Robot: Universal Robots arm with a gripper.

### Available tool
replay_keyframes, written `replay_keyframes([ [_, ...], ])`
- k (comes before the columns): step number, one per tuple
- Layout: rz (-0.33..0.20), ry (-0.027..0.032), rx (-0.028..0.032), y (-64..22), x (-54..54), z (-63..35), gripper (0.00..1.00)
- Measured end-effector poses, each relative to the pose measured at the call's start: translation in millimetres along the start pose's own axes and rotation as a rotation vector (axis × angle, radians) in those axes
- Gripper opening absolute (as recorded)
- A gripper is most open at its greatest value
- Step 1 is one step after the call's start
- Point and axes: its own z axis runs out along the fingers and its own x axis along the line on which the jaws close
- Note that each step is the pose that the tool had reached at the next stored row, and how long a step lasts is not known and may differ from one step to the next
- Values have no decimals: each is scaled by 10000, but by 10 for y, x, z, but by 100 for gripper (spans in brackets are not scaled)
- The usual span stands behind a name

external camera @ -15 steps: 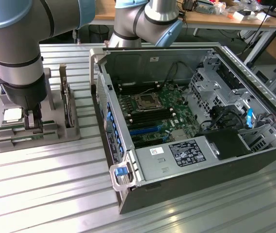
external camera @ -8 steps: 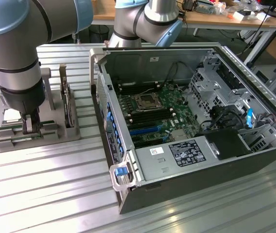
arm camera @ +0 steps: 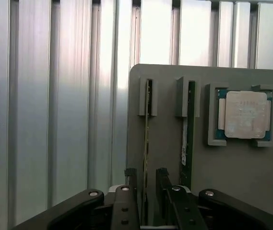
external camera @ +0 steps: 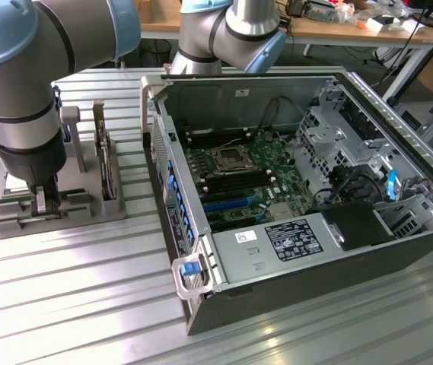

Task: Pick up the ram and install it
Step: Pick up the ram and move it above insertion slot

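Two rams stand on edge in slots of a grey holder (arm camera: 165, 143). My gripper (arm camera: 147, 181) is open and low over the holder. Its two black fingers (arm camera: 131, 178) stand on either side of one ram (arm camera: 147, 139), with a small gap on each side. The other ram (arm camera: 186, 139), with a pale label, stands one slot over, beside a square silver processor chip (arm camera: 246, 115). In the exterior view my gripper (external camera: 45, 204) reaches down into the holder (external camera: 87, 213) at that view's left. The open computer case (external camera: 300, 251) with its motherboard (external camera: 239, 179) lies to the right.
The holder and case rest on a ribbed metal table (external camera: 71, 296). A flat drive (external camera: 103, 163) stands upright in the holder beside my arm. The case has a raised wall (external camera: 167, 190) facing the holder. A cluttered wooden bench (external camera: 338, 26) runs along the back.
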Motion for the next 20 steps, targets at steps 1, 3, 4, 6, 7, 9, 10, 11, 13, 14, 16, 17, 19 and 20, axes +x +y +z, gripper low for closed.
replay_keyframes([
  [1, 0, 0, 1, 18, -1, 9, 30],
  [3, 1, 0, 1, 43, -1, 22, 30],
  [4, 0, 0, -1, 58, -1, 29, 30],
  [6, 0, 0, 1, 79, -2, 40, 30],
  [7, -1, 0, 1, 79, -2, 42, 30],
  [9, 0, 1, 0, 80, -2, 42, 30],
  [10, 0, 0, 0, 80, -2, 42, 30],
  [11, 0, 0, 0, 80, -2, 42, 29],
  [13, 1, 1, 0, 81, -2, 42, 16],
  [14, 0, 1, 0, 80, -2, 42, 13],
  [16, 0, 0, 0, 80, -2, 42, 13],
  [17, 1, 0, 0, 81, -2, 42, 13],
  [19, 0, 0, 2, 81, -2, 33, 13],
  [20, 0, 1, 0, 81, -2, 23, 13],
])
